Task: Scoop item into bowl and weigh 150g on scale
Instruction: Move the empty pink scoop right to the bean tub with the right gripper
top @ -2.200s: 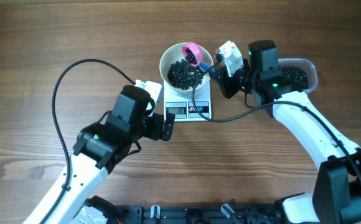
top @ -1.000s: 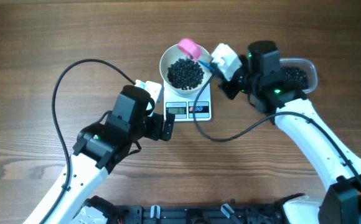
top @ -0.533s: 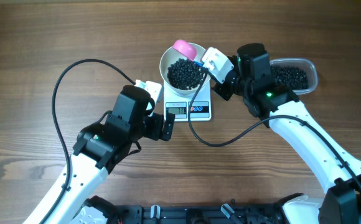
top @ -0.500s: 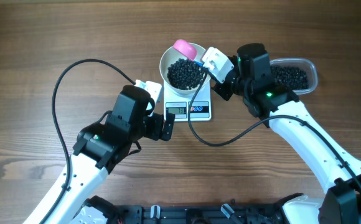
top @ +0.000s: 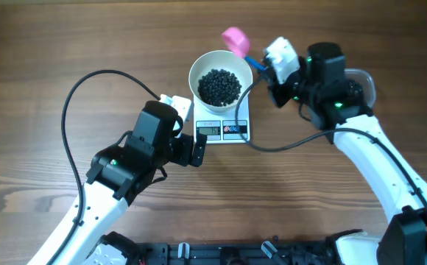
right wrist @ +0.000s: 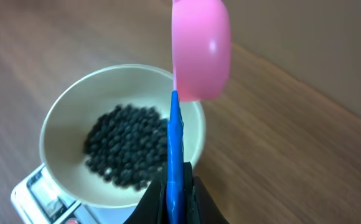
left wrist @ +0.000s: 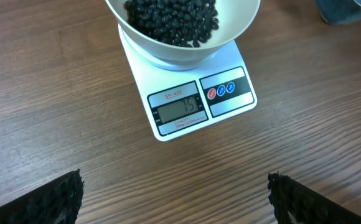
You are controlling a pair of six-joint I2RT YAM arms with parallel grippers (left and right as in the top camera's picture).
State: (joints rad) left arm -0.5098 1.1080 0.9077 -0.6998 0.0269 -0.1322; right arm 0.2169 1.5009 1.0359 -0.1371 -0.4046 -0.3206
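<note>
A round white bowl [top: 197,68] sat on top of the small white digital scale [top: 223,131], overhanging its platform on each side, with a mound of tiny round black beads [top: 220,86] heaped in its middle. Above and just beyond the scale's far right corner, the right gripper [right wrist: 174,202] was pressed together on the end of the thin blue handle of a pink plastic scoop [top: 234,37], whose cup hung clear of the bowl's rim. No beads could be seen in it from the wrist view. To the right of the scale, a clear plastic tub [top: 366,85] lay mostly hidden under the right arm.

On the display side of the scale, the left gripper [left wrist: 179,202] hung over the wooden surface [top: 51,44] with its fingers spread wide and nothing between them. The scale's digits were too small to read with confidence.

The beads looked hard, smooth and light – a loose mass likely to pour like liquid and to roll or bounce off if spilled. Pinching them would be hopeless, so they probably have to travel in the cup of the scoop. The scoop itself appeared stiff and light, though its slim handle could twist in the pinch under load. The bowl – wider than its perch – might shift if nudged at the rim.
</note>
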